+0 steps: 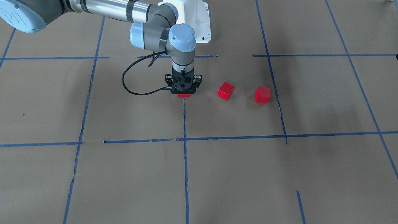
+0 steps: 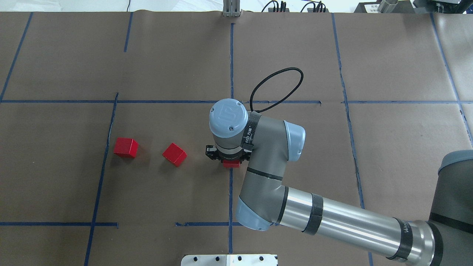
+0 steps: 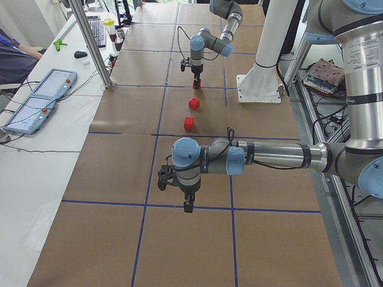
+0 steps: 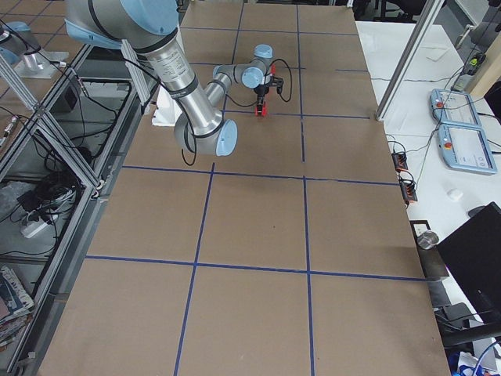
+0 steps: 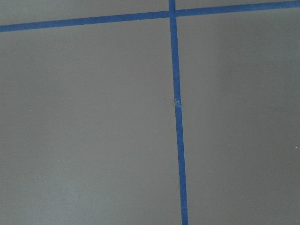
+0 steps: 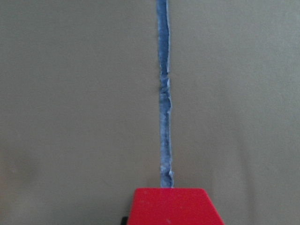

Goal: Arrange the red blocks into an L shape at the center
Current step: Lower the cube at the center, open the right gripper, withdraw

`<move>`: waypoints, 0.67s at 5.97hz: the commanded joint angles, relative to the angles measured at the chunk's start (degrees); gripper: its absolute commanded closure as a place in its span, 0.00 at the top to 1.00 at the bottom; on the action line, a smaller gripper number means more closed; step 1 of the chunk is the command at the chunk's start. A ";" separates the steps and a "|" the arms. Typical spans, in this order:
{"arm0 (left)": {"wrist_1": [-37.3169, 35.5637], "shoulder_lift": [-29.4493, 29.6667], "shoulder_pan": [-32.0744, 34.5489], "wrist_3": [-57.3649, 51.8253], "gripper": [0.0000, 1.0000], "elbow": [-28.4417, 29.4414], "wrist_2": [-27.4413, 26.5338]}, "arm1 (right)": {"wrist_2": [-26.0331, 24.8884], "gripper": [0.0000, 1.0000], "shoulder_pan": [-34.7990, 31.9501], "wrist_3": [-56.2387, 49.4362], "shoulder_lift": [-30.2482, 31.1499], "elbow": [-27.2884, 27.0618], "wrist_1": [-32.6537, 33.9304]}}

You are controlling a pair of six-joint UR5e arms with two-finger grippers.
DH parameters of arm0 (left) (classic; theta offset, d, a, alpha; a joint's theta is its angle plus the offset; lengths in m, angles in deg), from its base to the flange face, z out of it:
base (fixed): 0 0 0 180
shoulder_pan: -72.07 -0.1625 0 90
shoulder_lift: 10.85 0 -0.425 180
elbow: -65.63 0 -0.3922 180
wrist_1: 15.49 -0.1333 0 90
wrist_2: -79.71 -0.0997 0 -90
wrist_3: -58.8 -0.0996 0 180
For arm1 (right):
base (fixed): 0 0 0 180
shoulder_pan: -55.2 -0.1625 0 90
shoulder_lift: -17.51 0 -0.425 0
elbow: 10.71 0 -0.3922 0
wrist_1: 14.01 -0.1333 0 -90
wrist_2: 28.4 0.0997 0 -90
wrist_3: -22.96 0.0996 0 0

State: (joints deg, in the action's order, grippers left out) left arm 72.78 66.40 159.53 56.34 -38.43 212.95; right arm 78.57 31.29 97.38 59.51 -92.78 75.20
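Block (image 1: pixel 183 95) under right claw (image 1: pixel 183 90) (on tape line (image 1: pixel 185 124)), other blocks (image 1: pixel 226 91) (image 1: pixel 262 95) leftward.

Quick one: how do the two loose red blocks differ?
Pose: the inner block sits turned diagonal to the tape line; the outer block sits nearly square to it. Place: the inner block is nearer the right gripper; the outer block lies close beside the next tape line over, not touching it. Shared: both are same-size red cubes, lying flat and ungripped.
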 commanded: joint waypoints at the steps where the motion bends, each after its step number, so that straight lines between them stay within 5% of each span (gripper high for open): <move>1: -0.02 0.00 0.00 0.00 1.00 0.00 0.00 | 0.00 0.55 0.18 -0.51 0.01 0.06 0.00; 4: -0.02 0.00 0.00 0.00 1.00 0.00 0.00 | 0.00 0.77 0.45 -0.50 0.10 0.06 0.00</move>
State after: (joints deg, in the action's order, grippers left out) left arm 72.77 66.40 159.53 56.34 -38.43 212.95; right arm 78.45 31.68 96.94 59.61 -92.72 75.20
